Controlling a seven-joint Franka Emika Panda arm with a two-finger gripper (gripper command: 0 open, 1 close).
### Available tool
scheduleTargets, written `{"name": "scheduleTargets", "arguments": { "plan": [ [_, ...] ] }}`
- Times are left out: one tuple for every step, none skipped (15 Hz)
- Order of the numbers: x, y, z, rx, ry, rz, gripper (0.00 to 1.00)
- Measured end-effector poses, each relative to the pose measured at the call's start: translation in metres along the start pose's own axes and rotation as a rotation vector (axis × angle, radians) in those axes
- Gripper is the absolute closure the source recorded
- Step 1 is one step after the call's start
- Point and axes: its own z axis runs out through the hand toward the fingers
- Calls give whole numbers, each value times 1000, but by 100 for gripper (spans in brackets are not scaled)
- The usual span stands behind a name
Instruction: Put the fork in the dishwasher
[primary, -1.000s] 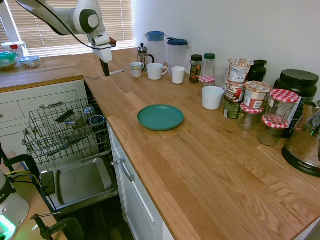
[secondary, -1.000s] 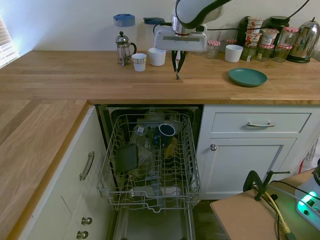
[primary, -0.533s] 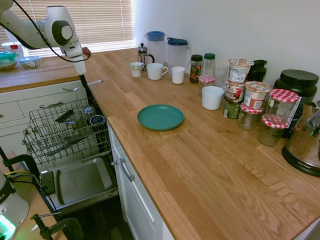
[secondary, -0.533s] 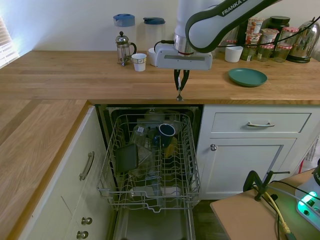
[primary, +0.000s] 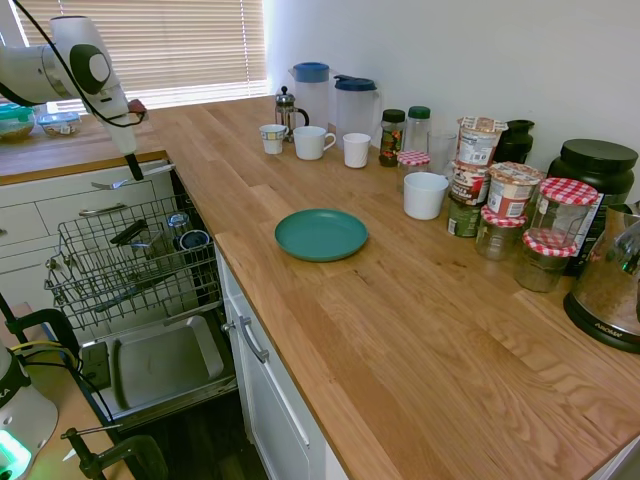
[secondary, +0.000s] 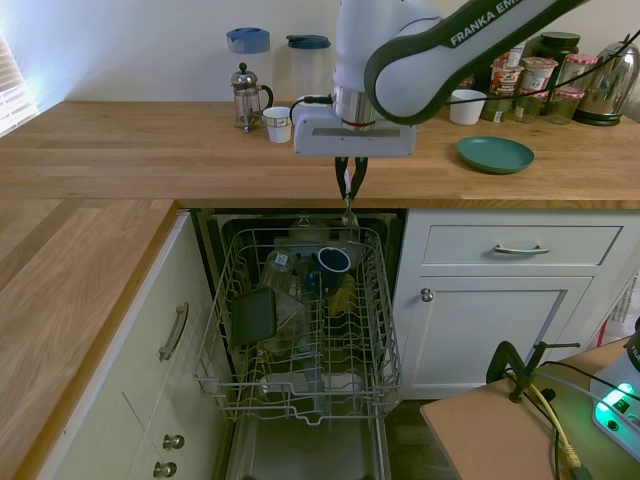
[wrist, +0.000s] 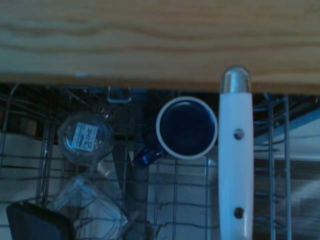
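The dishwasher (secondary: 300, 330) stands open below the counter (primary: 400, 300), its rack (secondary: 240, 340) pulled out and holding a blue mug (wrist: 186, 127) among other dishes. Above the rack's rear edge, the gripper (secondary: 349, 180) clamps the fork (primary: 130, 178), which lies roughly level in the air.

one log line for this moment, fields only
phase: transport | end effector: shut on fork | position: above dishwasher rack, past counter edge | fork: not yet released
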Motion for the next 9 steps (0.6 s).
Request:
{"name": "scheduleTargets", "arguments": {
  "plan": [
    [-12,11,8,0,4,-1,100],
    [-23,22,16,3,11,-4,100],
    [-33,34,27,6,19,-4,100],
    [-43,45,38,3,28,-3,100],
    [-52,54,51,2,42,2,100],
    [-59,62,66,4,51,11,100],
    [-65,69,82,6,51,18,100],
    [-69,75,99,4,51,23,100],
    [-72,80,116,1,48,31,100]
  ]
}}
